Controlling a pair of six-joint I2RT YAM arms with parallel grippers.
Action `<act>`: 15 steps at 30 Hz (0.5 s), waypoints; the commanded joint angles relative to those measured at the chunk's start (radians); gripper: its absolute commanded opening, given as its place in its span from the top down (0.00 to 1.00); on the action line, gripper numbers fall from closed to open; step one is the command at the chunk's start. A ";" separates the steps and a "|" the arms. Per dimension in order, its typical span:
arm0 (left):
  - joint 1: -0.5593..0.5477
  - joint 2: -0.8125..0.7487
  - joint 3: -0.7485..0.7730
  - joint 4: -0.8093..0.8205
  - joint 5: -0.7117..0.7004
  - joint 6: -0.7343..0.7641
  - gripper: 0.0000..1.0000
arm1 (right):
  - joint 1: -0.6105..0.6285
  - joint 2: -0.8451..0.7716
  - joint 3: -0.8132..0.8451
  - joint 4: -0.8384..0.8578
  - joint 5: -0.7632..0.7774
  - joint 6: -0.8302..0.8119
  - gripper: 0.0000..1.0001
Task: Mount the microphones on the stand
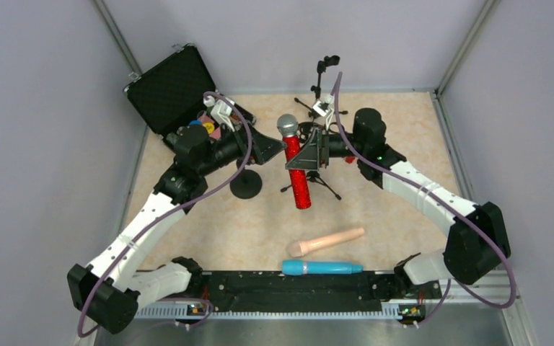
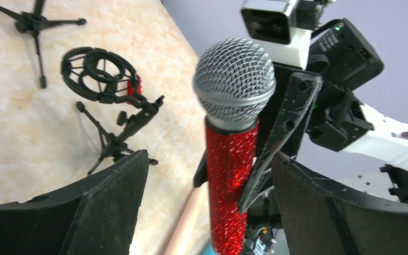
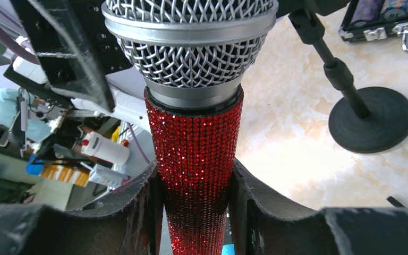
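Glittery red microphone (image 3: 194, 149) looks stiff and top-heavy, right end effector (image 3: 197, 207) clamping its handle, left end effector (image 2: 212, 207) spread open around it.

White arms (image 1: 133, 238), black joints (purple cables (image 1: 249, 148) looping alongside).

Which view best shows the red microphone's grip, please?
Right wrist: the red microphone sits clamped between both right fingers. Left wrist shows only one finger against it; top external shows it small.

Red microphone (image 3: 196, 154) cropped at both ends
Head clipped at twelve o'clock, handle at six; case (image 1: 173, 90) contents half hidden behind left arm (image 1: 151, 209).
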 commanded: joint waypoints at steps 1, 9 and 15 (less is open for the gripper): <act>-0.005 -0.062 0.019 -0.009 -0.084 0.084 0.11 | -0.034 -0.083 0.052 -0.042 0.039 -0.076 1.00; -0.005 -0.077 0.042 -0.077 -0.081 0.207 0.13 | -0.118 -0.148 0.039 -0.060 0.048 -0.088 1.00; -0.005 -0.053 0.077 -0.097 -0.004 0.293 0.13 | -0.207 -0.199 0.045 -0.091 0.033 -0.121 1.00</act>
